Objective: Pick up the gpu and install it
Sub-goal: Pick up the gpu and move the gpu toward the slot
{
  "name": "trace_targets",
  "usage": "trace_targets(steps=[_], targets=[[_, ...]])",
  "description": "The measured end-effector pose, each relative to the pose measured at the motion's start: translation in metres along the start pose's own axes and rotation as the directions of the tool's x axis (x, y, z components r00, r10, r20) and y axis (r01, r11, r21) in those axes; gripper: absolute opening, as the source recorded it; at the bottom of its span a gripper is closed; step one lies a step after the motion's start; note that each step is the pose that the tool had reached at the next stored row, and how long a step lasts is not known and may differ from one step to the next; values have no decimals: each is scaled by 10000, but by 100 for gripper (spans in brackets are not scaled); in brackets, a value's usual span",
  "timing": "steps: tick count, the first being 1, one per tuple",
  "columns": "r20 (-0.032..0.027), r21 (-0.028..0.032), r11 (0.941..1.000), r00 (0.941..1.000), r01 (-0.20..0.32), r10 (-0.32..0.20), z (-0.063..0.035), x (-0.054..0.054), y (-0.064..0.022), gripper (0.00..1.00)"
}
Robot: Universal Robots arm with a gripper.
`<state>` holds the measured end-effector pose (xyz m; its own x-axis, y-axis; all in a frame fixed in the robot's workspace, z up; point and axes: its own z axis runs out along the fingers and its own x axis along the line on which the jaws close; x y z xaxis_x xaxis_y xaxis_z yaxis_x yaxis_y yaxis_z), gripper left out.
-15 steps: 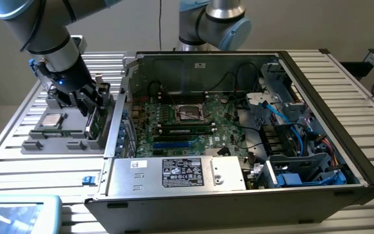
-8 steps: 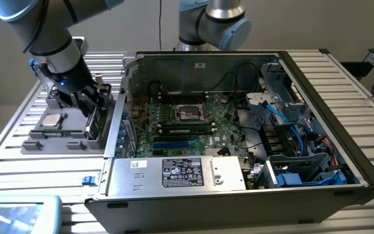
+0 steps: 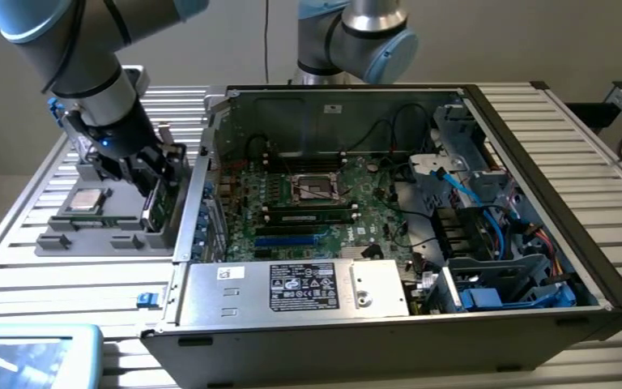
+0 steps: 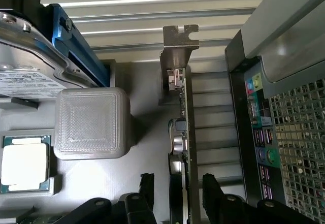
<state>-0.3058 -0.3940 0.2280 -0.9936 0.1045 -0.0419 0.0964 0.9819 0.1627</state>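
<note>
Black fingers of the claw are seen on either side of the gpu. It stands on edge in the grey holder on the desk, just beside the open computer case, at the exterior view's left. The pick-up step is judged in hand; installation is not begun. The claw is partly open and nothing is held, with a gap noted at each face. A grasp is judged to call for the 2 fingers to be closed squarely on the card, clear of the silver bracket.
</note>
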Motion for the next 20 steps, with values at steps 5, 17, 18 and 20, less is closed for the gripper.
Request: trace_targets(steps=[5, 17, 18, 20], targets=[[13, 13, 10000, 10000, -84, 84, 24, 1, -3, 52], [19, 28, 9999, 9999, -101, 101, 37, 1, -5, 29], [25, 27, 9999, 9999, -101, 101, 32, 1, -4, 29], [48, 25, 10000, 9999, -97, 97, -14, -1, 4, 29]])
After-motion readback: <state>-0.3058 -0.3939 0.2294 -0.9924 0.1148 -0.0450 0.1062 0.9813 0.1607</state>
